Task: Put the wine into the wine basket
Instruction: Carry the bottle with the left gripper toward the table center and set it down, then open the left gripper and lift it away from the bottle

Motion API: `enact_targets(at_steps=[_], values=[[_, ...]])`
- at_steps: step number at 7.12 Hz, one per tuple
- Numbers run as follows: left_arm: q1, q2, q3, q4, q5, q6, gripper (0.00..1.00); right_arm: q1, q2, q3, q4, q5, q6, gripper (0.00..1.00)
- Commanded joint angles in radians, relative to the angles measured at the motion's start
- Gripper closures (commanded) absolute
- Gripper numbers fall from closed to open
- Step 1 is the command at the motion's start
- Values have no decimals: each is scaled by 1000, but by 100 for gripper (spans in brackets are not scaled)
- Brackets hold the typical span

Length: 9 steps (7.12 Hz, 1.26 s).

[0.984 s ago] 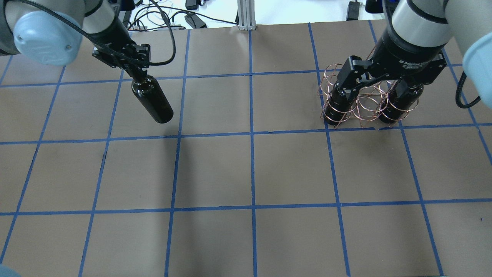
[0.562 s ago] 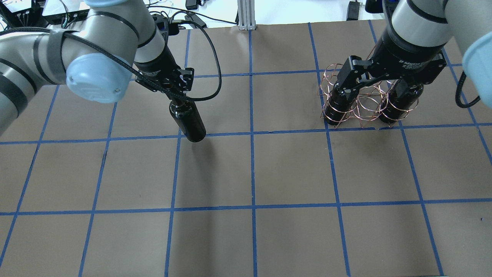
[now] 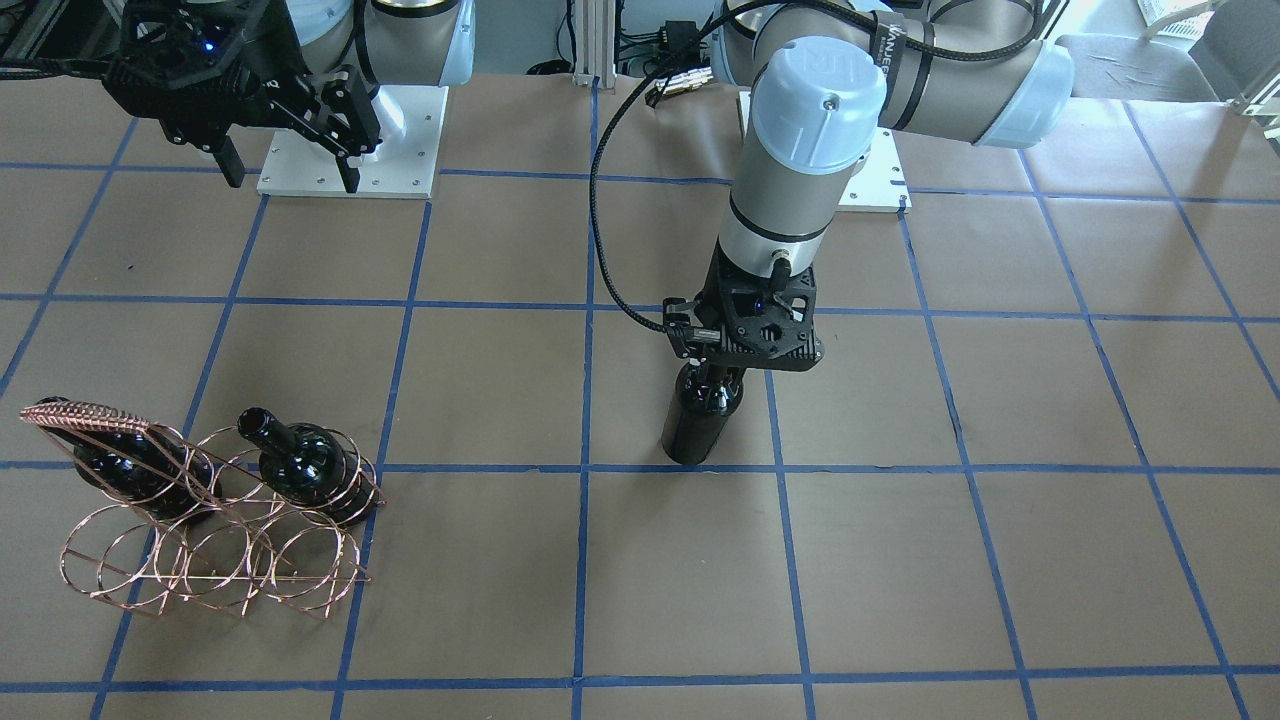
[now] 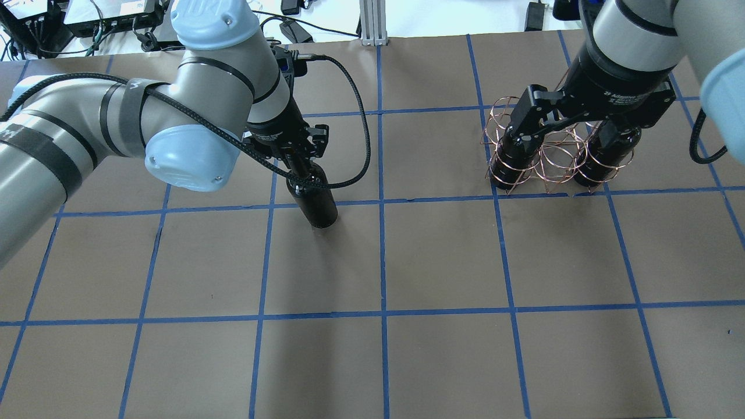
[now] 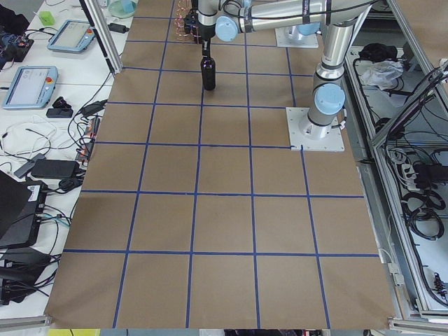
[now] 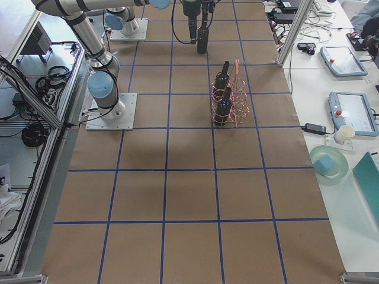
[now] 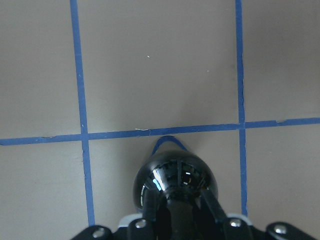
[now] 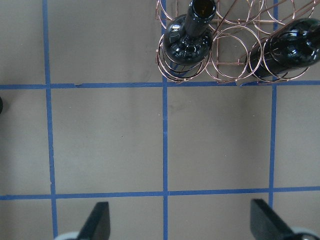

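Observation:
My left gripper point(image 4: 301, 167) is shut on the neck of a glossy dark wine bottle point(image 4: 317, 201) and holds it upright near the table's middle; its base is at or just above the paper. The held bottle point(image 3: 697, 425) and left gripper point(image 3: 718, 372) also show in the front view, and in the left wrist view the gripper point(image 7: 177, 212) is shut on the bottle point(image 7: 172, 175). The copper wire wine basket point(image 3: 85, 413) holds two bottles point(image 3: 310, 465) point(image 3: 120, 455). My right gripper point(image 4: 573, 125) hangs open and empty high above the table.
The table is covered in brown paper with a blue tape grid point(image 4: 381, 201). The basket point(image 8: 227, 78) and its two bottles point(image 8: 187, 37) point(image 8: 292, 50) lie ahead of the right fingers point(image 8: 97, 222). Cables and devices lie beyond the table's far edge point(image 4: 291, 29).
My left arm has carried the bottle to the right, toward the table's middle, and lower; the bottle now hangs more upright. My right arm and the basket have not moved.

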Motion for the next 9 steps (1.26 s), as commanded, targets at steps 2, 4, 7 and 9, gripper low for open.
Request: enact_targets(at_steps=[2, 4, 7, 9], values=[[-5, 12, -25, -12, 0, 10, 100, 0, -2, 0, 0, 0, 1, 0], [-5, 9, -31, -12, -1, 4, 100, 0, 0, 2, 0, 0, 1, 0], [-8, 14, -16, -11, -23, -2, 0, 0, -2, 2, 0, 0, 1, 0], [7, 40, 35, -82, -15, -9, 0, 0, -5, 0, 0, -2, 4, 0]])
